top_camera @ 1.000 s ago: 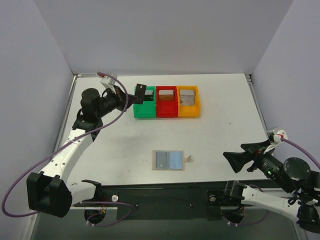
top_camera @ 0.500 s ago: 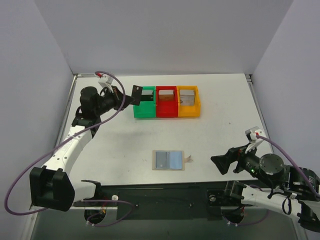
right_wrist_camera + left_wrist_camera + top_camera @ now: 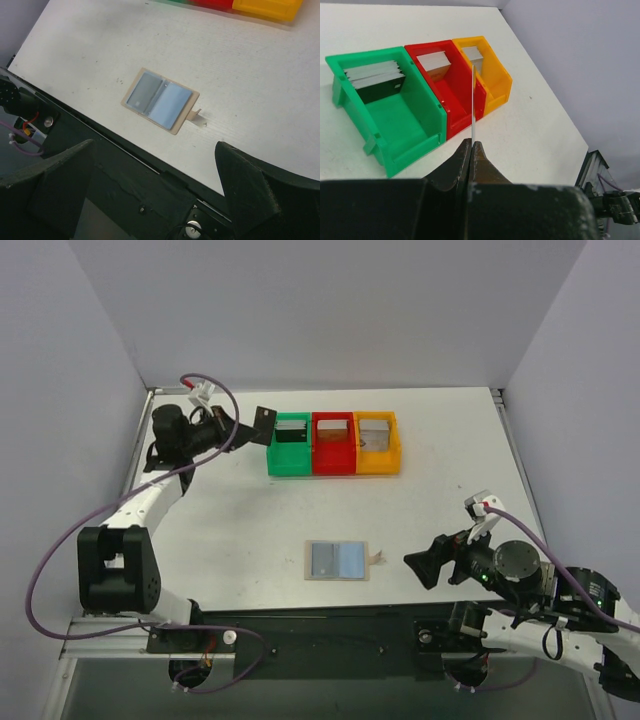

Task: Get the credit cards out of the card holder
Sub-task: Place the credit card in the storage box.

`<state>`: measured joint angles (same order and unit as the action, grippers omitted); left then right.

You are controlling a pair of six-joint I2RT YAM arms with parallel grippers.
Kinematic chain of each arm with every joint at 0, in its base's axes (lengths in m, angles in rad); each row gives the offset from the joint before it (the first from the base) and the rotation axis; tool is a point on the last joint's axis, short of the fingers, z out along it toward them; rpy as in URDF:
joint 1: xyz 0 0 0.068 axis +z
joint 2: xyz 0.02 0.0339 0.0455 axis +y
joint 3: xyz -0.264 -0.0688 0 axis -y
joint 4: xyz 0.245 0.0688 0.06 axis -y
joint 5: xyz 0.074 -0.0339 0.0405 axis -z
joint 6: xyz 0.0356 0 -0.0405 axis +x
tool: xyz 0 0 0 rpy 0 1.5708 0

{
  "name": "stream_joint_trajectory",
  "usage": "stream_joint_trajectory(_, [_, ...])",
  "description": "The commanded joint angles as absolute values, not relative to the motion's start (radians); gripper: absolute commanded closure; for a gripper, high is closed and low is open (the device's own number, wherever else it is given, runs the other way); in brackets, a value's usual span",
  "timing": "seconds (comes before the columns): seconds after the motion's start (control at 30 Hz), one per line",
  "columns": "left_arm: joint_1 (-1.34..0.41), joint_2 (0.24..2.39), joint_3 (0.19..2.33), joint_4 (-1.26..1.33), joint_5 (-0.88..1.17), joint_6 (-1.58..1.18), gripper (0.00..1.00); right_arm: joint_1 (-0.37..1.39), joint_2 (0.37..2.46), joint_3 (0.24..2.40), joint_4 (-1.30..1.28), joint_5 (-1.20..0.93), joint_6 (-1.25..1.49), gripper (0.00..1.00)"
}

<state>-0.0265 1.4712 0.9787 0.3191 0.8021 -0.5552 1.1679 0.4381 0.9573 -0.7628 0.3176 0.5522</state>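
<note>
Left gripper (image 3: 471, 145): clamped on one credit card (image 3: 472, 100), raised just left of the green bin (image 3: 285, 462).
Right gripper (image 3: 415, 571): jaws wide, nothing held, over the counter's (image 3: 450, 480) near edge.
Bins: three, namely green, red bin (image 3: 333, 466) and orange bin (image 3: 380, 466); cards in each.
Card holder (image 3: 337, 560): one, open flat on the counter, two panels.

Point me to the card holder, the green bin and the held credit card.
card holder (image 3: 338, 560), top view, centre fold
green bin (image 3: 288, 458), top view, bare floor
held credit card (image 3: 264, 424), top view, dark face

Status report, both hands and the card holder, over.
Left hand shut on a card, beside the green bin. Right hand open, off the card holder. Nothing lies on it.
</note>
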Motion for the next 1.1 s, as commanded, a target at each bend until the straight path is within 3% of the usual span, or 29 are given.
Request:
stream_joint_trajectory(0.0, [-0.031, 1.505, 1.139, 0.264, 0.853, -0.358, 1.00, 1.177, 0.394, 0.924, -0.718, 0.319, 0.543, 0.00])
stream_joint_trajectory(0.23, [-0.115, 1.690, 1.382, -0.138, 0.824, 0.070, 1.00, 1.177, 0.341, 0.856, -0.678, 0.342, 0.519, 0.00])
stream_joint_trajectory(0.57, [-0.273, 1.928, 1.744, -0.604, 0.517, 0.532, 1.00, 1.177, 0.328, 0.804, -0.658, 0.350, 0.497, 0.00])
stream_joint_trajectory(0.87, [-0.301, 1.873, 1.660, -0.480, 0.460, 0.667, 1.00, 1.177, 0.325, 0.741, -0.588, 0.373, 0.502, 0.00])
stream_joint_trajectory(1.07, [-0.302, 1.832, 1.641, -0.425, 0.538, 0.663, 1.00, 1.175, 0.327, 0.753, -0.574, 0.380, 0.521, 0.00])
